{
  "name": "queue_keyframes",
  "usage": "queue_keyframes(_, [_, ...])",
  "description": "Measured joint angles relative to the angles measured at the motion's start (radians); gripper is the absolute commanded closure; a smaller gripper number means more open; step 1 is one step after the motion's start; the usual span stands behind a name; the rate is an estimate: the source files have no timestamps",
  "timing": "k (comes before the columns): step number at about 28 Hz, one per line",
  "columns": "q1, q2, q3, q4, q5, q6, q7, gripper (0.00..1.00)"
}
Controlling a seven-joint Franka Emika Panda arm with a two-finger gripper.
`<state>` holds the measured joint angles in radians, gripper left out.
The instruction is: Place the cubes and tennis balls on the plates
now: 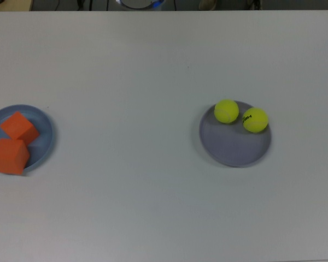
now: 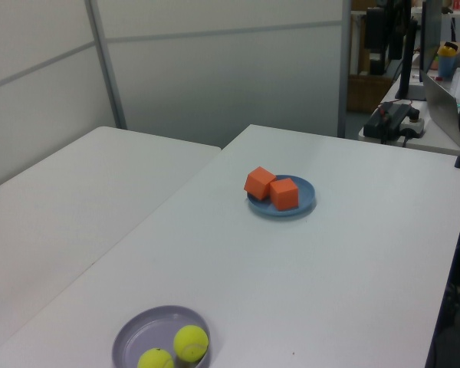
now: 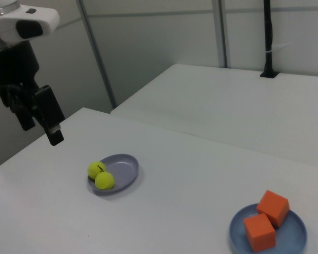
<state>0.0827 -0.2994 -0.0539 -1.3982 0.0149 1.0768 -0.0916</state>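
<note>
White table (image 1: 153, 191) everywhere; only the right view shows the end effector (image 3: 40, 119).

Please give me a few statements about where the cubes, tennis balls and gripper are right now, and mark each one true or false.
1. Both orange cubes sit on the light blue plate. True.
2. One tennis ball lies on the bare table. False: both tennis balls rest on the lavender-grey plate.
3. The two tennis balls sit near the plate's rim, close beside each other. True.
4. The gripper is holding a cube. False: in the right view it hangs in the air, away from both plates, with nothing in it.
5. The two cubes are stacked one on top of the other. False: they lie side by side on the plate.
</note>
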Motion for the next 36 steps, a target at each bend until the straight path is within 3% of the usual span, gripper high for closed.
queue_keyframes(36, [-0.001,-0.003,-0.017,0.001,0.014,0.000,0.007,0.00])
